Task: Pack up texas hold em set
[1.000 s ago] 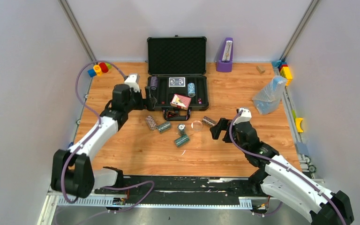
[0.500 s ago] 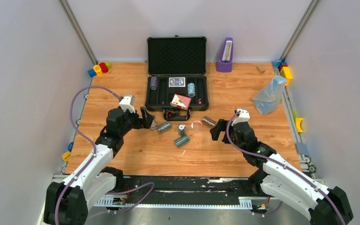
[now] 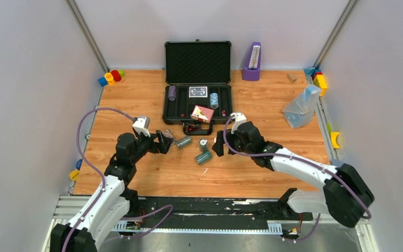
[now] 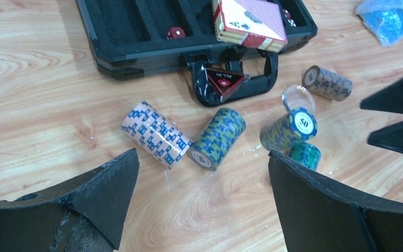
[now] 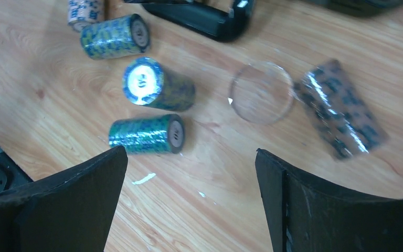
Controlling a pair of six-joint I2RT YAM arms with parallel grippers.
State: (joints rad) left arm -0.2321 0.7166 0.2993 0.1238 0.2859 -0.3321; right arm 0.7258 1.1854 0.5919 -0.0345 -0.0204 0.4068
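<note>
The black briefcase (image 3: 225,100) lies open at the table's back, lid (image 3: 197,62) upright. In it are a purple chip stack (image 3: 172,92), a blue stack (image 3: 213,100), a blue deck (image 3: 198,92) and a red deck (image 3: 202,113). Several chip stacks lie on the wood before the handle: pink-blue (image 4: 156,134), blue-olive (image 4: 218,138), one showing "50" (image 4: 288,128), green (image 5: 146,135), brown (image 5: 341,109). My left gripper (image 3: 163,140) is open and empty just left of them (image 4: 201,178). My right gripper (image 3: 216,144) is open and empty to their right, near the green stack (image 5: 190,157).
A clear round disc (image 5: 262,100) lies beside the brown stack. A red triangular "ALL IN" marker (image 4: 224,80) sits in the case handle. A purple metronome (image 3: 251,62) stands at the back, a clear plastic bag (image 3: 301,107) at right, coloured blocks (image 3: 110,77) in the back left corner.
My left gripper has come back from the briefcase's left edge, down to the loose chip stacks. My right arm has swung left towards the same stacks and now covers the brown one from above.
</note>
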